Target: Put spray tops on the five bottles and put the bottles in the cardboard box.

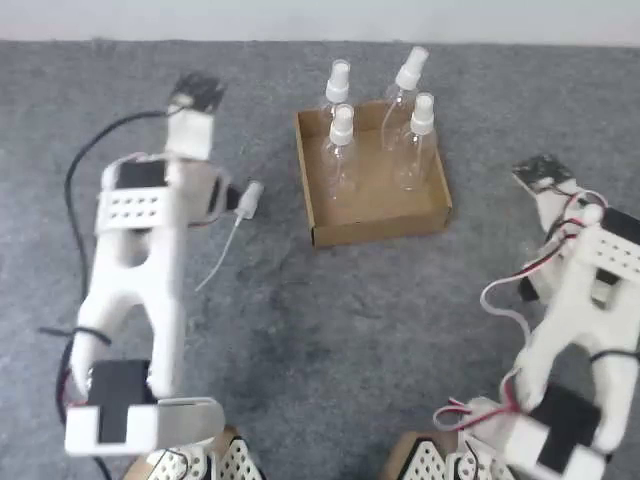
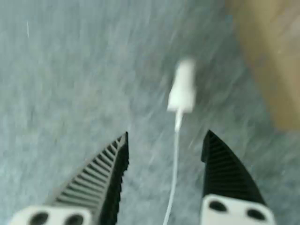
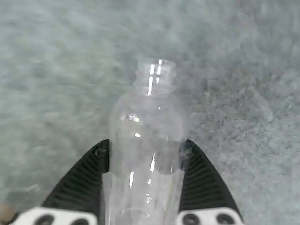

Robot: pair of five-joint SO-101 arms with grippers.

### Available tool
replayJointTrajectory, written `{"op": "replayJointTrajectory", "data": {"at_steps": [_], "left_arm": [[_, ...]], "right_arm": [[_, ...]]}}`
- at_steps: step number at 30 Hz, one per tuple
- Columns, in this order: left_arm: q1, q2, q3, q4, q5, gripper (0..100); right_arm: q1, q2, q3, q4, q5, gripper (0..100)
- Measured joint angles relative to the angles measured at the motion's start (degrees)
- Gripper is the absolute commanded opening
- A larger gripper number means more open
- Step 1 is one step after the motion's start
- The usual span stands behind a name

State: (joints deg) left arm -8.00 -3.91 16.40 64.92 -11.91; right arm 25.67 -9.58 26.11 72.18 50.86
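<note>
Upper centre of the high view, cardboard box [image 1: 380, 228]: open-topped, on the grey carpet [image 1: 350, 340], with four clear bottles standing in it.
Rear-left bottle [image 1: 336, 90]: upright by the far wall, white spray top on.
Rear-right bottle [image 1: 405, 85]: leaning to the right, spray top on, its head above the far wall.
Front-left bottle [image 1: 341, 150]: upright, spray top on, in the left half of the box.
Front-right bottle [image 1: 417, 140]: upright, spray top on, close to the right wall.
Loose spray top [image 1: 250, 197]: lying on the carpet left of the box and apart from it, its thin dip tube [image 1: 215, 262] trailing toward the lower left.
Left gripper [image 2: 166, 136]: jaws part open, holding nothing; in the left wrist view the spray top's head sits just past the fingertips, and the dip tube runs between the jaws without touching either.
Left arm [image 1: 140, 260]: left side of the high view, its tip just beside the loose spray top.
Fifth bottle [image 3: 147, 112]: clear, neck open with no top, pointing away from the wrist over the carpet; whether it rests on the carpet or is lifted cannot be told.
Right gripper [image 3: 145, 145]: closed around the fifth bottle's shoulder, one black finger on each side.
Right arm [image 1: 585, 290]: right side of the high view, well apart from the box.
</note>
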Motion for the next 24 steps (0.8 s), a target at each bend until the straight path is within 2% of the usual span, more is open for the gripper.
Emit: {"op": "replayJointTrajectory", "data": {"at_steps": [4, 11, 18, 22, 24], "left_arm": [[1.23, 10.73, -11.43, 4.48, 2.20, 23], [4.13, 29.71, -31.30, 10.46, 2.55, 23], [5.63, 43.96, -42.20, 11.96, 2.55, 18], [5.63, 48.35, -46.42, 16.26, 2.55, 16], [5.63, 49.58, -47.38, 18.20, 2.55, 13]], "right_arm": [[2.64, 8.44, -0.35, -4.75, 0.00, 0.9], [4.31, 14.33, -3.08, -5.45, 0.00, 0.9], [4.31, 15.47, -3.25, -7.47, -1.85, 1.0], [4.31, 15.47, -3.25, -7.47, -2.02, 1.3], [4.31, 15.47, -3.25, -7.47, -2.02, 5.0]]}}
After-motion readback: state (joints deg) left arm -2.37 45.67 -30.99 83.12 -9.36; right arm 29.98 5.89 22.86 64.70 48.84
